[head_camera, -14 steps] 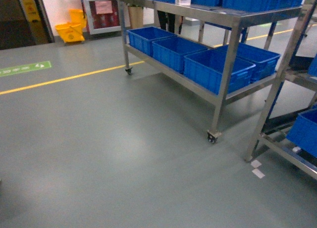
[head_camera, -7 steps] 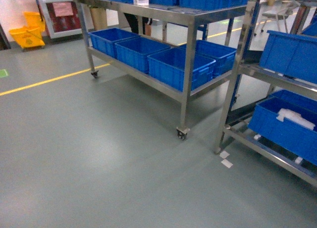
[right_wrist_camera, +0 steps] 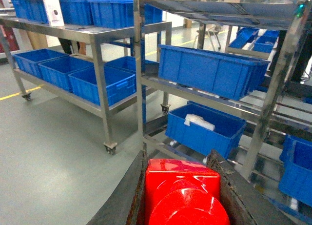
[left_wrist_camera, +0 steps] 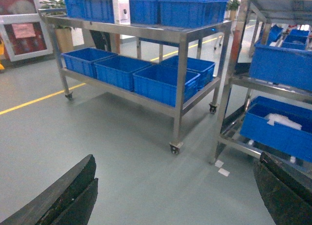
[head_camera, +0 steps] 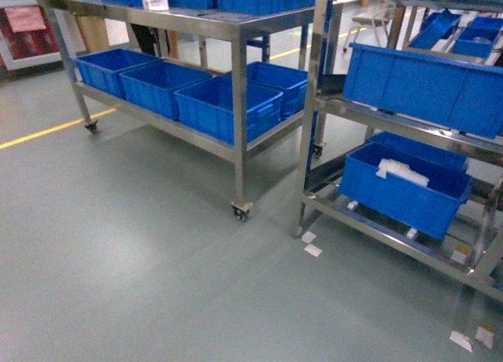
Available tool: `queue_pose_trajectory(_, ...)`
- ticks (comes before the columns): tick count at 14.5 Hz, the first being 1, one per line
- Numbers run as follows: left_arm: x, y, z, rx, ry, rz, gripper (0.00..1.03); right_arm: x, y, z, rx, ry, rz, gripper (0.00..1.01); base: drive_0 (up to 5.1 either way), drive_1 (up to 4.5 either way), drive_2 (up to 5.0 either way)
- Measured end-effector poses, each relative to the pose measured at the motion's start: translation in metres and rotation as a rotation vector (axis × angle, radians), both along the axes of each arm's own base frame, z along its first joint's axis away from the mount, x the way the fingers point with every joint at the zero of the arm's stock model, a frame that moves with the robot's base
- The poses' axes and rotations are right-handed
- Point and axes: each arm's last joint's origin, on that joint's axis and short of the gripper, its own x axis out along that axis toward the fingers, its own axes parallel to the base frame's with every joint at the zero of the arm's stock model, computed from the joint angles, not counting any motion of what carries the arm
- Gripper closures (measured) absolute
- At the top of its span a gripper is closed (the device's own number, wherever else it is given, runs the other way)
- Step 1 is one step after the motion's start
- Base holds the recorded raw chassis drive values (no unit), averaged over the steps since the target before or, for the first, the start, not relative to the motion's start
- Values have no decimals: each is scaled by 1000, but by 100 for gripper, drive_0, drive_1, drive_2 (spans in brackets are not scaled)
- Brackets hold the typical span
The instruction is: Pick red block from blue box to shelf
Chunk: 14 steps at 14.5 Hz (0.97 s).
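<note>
- Red block (right_wrist_camera: 183, 193): you see glossy plastic with a rounded stud, clamped between the dark, rough-faced fingers (right_wrist_camera: 229, 195) of your right gripper (right_wrist_camera: 181, 205).
- Left gripper (left_wrist_camera: 170, 195): its dark jaws stand wide apart, holding nothing.
- Shelf (head_camera: 409, 130): shiny steel posts and rails carry dark blue ribbed crates (head_camera: 420, 83); it stands beside a wheeled steel rack (head_camera: 196, 20).

Red block (right_wrist_camera: 183, 193), dark blue crates (head_camera: 228, 107), shiny steel shelf (head_camera: 314, 103).

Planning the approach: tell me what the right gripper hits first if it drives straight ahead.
Likely the shelf, around its lower blue crate; depth is unclear. The right gripper holds the red block.
</note>
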Motion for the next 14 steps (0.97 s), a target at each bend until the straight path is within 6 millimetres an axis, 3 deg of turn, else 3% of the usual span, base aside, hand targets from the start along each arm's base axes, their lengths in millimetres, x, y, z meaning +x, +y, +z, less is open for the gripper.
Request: queue_pose_trajectory(14, 0, 0, 0, 0, 0, 0, 5, 0, 0, 0, 0, 0, 0, 72, -160, -160, -160)
